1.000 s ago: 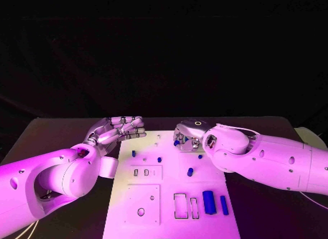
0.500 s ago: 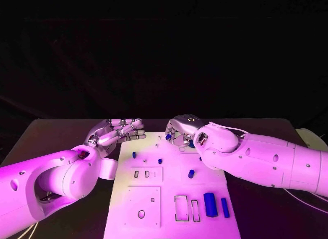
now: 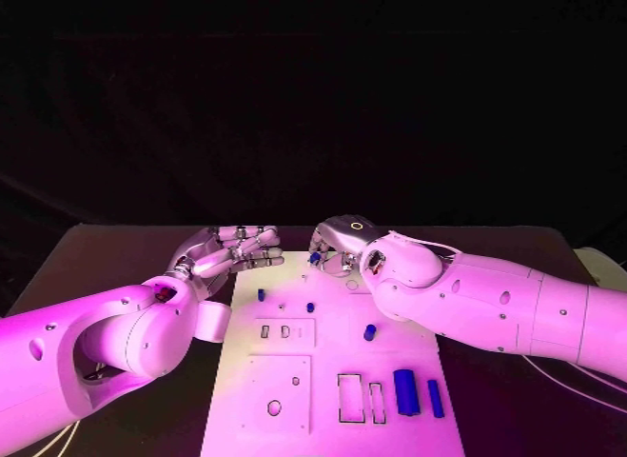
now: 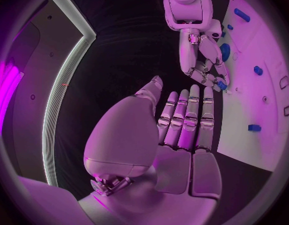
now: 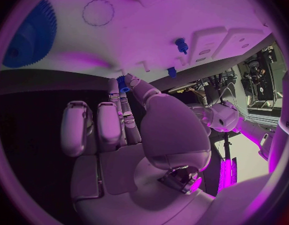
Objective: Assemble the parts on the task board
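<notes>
black table (image 3: 121,257), white task board (image 3: 293,376) on it

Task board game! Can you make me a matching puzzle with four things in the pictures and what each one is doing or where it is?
Things:
1. Right hand
2. Left hand
3. Two long blue bars
4. Task board

States or places:
A. lying side by side at the board's near right corner
B. open, hovering by the board's far left corner
C. white plate in the middle of the table
D. pinching a small blue part

Pairs: 1-D, 2-B, 3-A, 4-C
</notes>
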Tool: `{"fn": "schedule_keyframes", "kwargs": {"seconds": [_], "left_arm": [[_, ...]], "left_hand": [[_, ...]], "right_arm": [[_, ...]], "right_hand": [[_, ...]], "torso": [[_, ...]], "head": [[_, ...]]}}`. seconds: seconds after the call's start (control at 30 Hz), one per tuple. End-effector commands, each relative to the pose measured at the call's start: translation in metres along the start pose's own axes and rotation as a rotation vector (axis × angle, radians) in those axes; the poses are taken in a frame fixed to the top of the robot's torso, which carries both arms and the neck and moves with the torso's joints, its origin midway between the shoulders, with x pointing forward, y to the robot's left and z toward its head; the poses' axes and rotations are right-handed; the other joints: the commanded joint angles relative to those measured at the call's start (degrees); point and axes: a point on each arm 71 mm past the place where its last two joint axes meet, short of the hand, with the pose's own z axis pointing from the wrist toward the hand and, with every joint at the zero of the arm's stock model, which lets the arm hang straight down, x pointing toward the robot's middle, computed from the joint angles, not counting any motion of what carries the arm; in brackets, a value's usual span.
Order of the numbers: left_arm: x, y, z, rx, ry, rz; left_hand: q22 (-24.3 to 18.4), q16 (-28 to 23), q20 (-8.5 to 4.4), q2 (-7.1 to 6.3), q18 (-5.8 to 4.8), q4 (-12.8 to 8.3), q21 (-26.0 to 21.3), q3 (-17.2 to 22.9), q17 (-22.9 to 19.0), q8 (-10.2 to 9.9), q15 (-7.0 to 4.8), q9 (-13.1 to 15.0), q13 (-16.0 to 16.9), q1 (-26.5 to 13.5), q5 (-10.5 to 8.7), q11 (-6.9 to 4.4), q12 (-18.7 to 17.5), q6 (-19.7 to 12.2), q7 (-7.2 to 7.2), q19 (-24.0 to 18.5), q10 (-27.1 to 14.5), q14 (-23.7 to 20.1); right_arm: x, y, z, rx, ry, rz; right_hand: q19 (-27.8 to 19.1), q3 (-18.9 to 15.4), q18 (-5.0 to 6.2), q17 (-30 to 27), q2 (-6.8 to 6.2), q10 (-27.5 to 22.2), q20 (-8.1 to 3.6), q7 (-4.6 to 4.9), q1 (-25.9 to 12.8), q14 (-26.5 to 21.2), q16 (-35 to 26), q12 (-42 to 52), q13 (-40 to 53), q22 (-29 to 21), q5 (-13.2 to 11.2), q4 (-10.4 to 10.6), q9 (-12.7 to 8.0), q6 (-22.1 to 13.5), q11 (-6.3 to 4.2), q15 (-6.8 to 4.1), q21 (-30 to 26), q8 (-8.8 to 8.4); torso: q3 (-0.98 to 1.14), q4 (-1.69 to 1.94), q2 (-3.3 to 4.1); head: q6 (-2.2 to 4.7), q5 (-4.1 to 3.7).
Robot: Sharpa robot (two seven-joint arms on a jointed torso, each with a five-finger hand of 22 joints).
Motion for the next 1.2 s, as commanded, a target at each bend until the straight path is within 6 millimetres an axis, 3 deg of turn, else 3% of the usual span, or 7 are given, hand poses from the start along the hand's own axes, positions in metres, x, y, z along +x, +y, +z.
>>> {"fn": "schedule_keyframes", "kwargs": {"seconds": [0.03,0.3,0.77,0.87,1.03,1.2], "left_arm": [[0.003,-0.0018,0.0006,0.007,0.018,-0.008],[0.0035,-0.0028,0.0012,0.009,0.02,-0.007],[0.0044,-0.0041,0.002,0.01,0.022,-0.006],[0.0046,-0.0041,0.0023,0.01,0.022,-0.007],[0.0043,-0.004,0.0025,0.009,0.022,-0.006],[0.003,-0.0041,0.0026,0.009,0.018,-0.005]], "left_hand": [[-0.1,-0.25,0.07,0.5,1.0,-0.31,0.0,0.08,0.0,-0.3,0.3,-0.04,-0.04,0.11,0.06,0.17,-0.21,-0.47,0.52,0.12,-0.38,-0.06],[-0.11,-0.28,0.07,0.55,1.0,-0.35,0.0,0.14,0.0,-0.32,0.3,-0.04,-0.04,0.17,0.06,0.17,-0.23,-0.48,0.53,0.11,-0.39,-0.07],[-0.12,-0.31,0.07,0.54,1.0,-0.37,-0.01,0.14,0.0,-0.35,0.31,-0.04,-0.03,0.17,0.05,0.18,-0.26,-0.49,0.54,0.1,-0.4,-0.07],[-0.12,-0.32,0.07,0.54,1.0,-0.37,-0.01,0.14,0.0,-0.35,0.31,-0.04,-0.03,0.17,0.04,0.19,-0.27,-0.5,0.55,0.09,-0.41,-0.08],[-0.12,-0.33,0.08,0.54,1.0,-0.37,-0.01,0.14,0.0,-0.36,0.32,-0.04,-0.03,0.17,0.04,0.19,-0.27,-0.51,0.55,0.09,-0.42,-0.08],[-0.15,-0.4,0.08,0.52,0.99,-0.39,-0.03,0.14,-0.01,-0.42,0.34,-0.04,-0.04,0.15,0.03,0.22,-0.33,-0.57,0.59,0.06,-0.48,-0.13]], "right_arm": [[0.0005,0.0014,0.001,-0.01,-0.001,0.003],[0.0022,0.0038,0.0041,-0.014,0.01,0.0],[0.008,0.005,0.0087,-0.008,0.045,-0.01],[0.0083,0.0038,0.0093,-0.002,0.047,-0.011],[0.007,0.003,0.0089,0.006,0.029,-0.012],[0.0035,0.0033,0.0042,0.005,-0.005,-0.008]], "right_hand": [[-0.01,0.99,-1.02,-0.19,-0.07,-0.25,0.05,-0.9,0.21,1.48,0.21,-0.22,0.09,-0.16,0.42,0.85,2.98,0.75,-0.18,-0.27,0.18,1.7],[-0.07,1.01,-1.0,-0.16,-0.15,-0.28,0.07,-0.87,0.17,1.47,0.24,-0.27,0.09,-0.22,0.42,0.9,3.01,0.7,-0.16,-0.24,0.15,1.7],[-0.72,1.26,-0.82,-0.95,-0.64,-1.17,0.27,-0.46,-0.18,1.2,-0.11,-0.97,-0.04,-0.97,0.24,1.38,3.13,-0.3,0.22,0.06,-0.34,1.28],[-1.18,1.46,-0.73,-1.53,-1.26,-2.56,0.58,0.28,-0.63,0.99,-0.39,-1.83,-0.3,-1.46,0.13,1.84,2.9,-2.01,0.83,0.55,-0.69,0.31],[-2.22,0.36,-0.45,-2.95,-3.87,-5.48,1.48,1.34,-2.27,0.49,-1.1,-2.9,-0.76,-2.67,-0.39,2.95,2.25,-5.69,1.98,1.58,-1.55,-1.94],[-2.59,-1.33,-0.3,-3.28,-5.67,-6.88,1.88,1.25,-2.49,0.36,-1.16,-2.62,-0.77,-2.95,-0.75,3.41,2.02,-7.57,2.18,1.74,-1.87,-2.93]], "torso": [[0.0,0.12,0.07],[0.1,0.27,0.26],[-0.04,0.41,0.38],[-0.06,0.42,0.41],[-0.01,0.42,0.4],[0.0,0.45,0.42]], "head": [[0.12,-0.03],[0.11,-0.21],[0.02,-0.07],[0.03,-0.15],[0.0,-0.12],[0.13,-0.1]]}}
